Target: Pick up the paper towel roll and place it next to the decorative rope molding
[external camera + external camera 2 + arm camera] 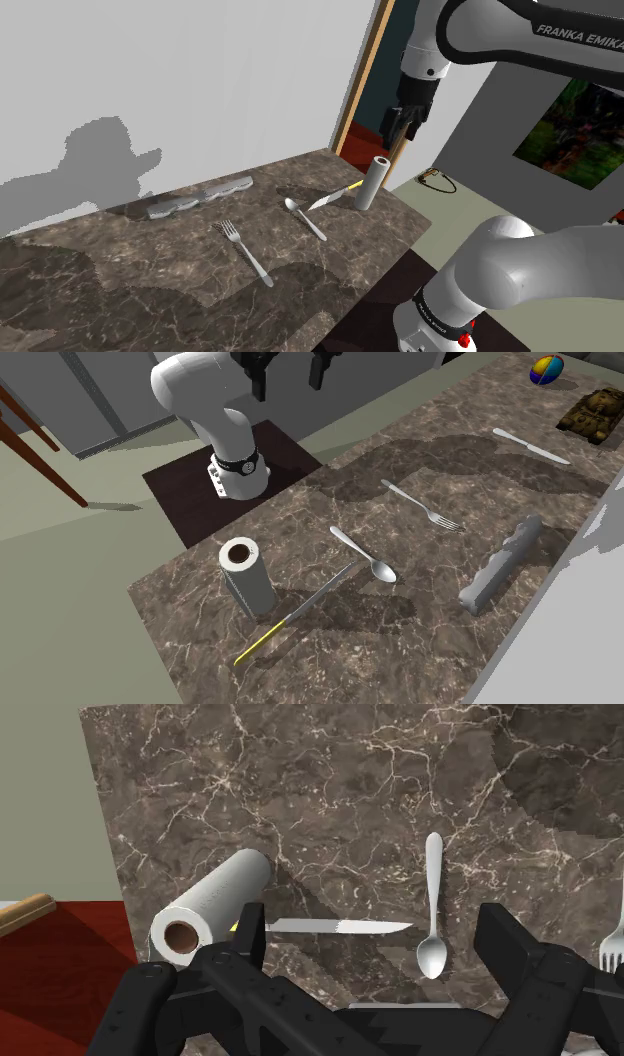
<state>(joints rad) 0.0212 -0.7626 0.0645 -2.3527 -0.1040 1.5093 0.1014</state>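
While the pincer (405, 120) hangs high above the dark marble surface (150, 290), its two fingers stand apart and clasp nothing. Under it the paper towel roll (372, 183) stands upright near the surface's corner, right of the middle in the shoulder view. A knife (335, 195) lies just beside it, then a spoon (305, 218) and a fork (243, 250). The grey rope molding (200, 198) lies well apart, left of the middle, near the wall (200, 80).

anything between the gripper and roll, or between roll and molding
Knife and spoon lie flat between roll and molding; a lifted roll should clear them. Nothing visible between gripper and roll.
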